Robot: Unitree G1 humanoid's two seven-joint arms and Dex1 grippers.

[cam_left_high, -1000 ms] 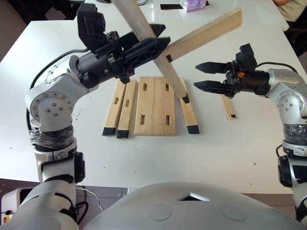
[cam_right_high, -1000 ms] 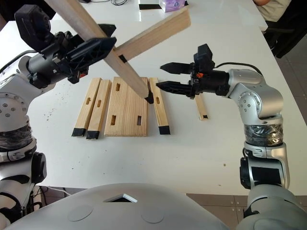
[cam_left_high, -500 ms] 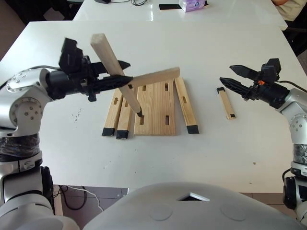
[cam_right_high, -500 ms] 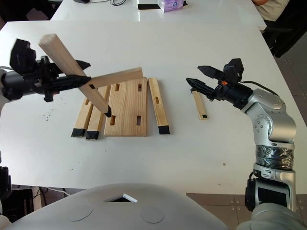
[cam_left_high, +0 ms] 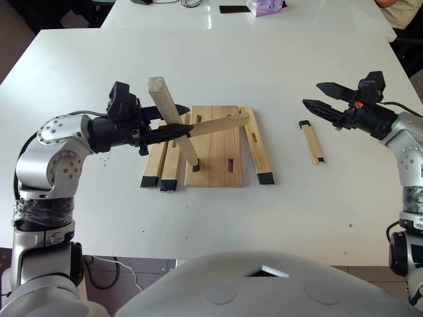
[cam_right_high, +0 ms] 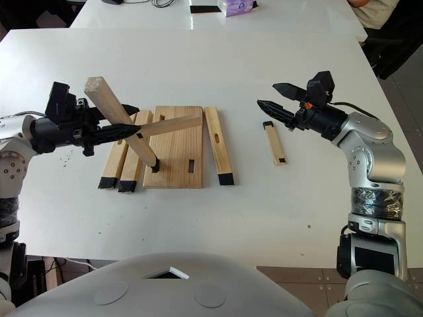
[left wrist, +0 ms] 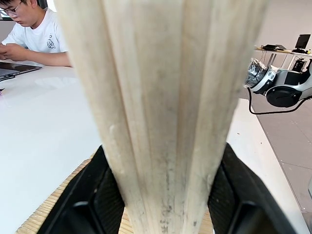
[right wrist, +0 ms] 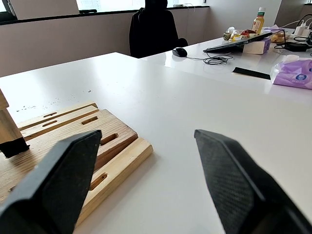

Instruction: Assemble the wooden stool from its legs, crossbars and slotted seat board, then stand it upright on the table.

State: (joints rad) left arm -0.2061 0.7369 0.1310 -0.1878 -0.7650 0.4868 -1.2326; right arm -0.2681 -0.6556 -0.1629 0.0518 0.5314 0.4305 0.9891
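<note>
1. The left gripper (cam_left_high: 173, 124) is shut tight on a leg (cam_left_high: 160, 96) with a crossbar (cam_left_high: 225, 123) stuck in its side. The leg's black tip rests just below the gripper, on the seat board (cam_left_high: 221, 155).
2. I think the tip must go into a slot next (slowly!) — the leg leans, so stand it straighter first.
3. The right gripper (cam_left_high: 312, 94) is wide open and holds nothing; a short crossbar (cam_left_high: 311, 142) lies near its tips.
4. The wood is pale, flat and smooth, with square edges and dark ends.
</note>
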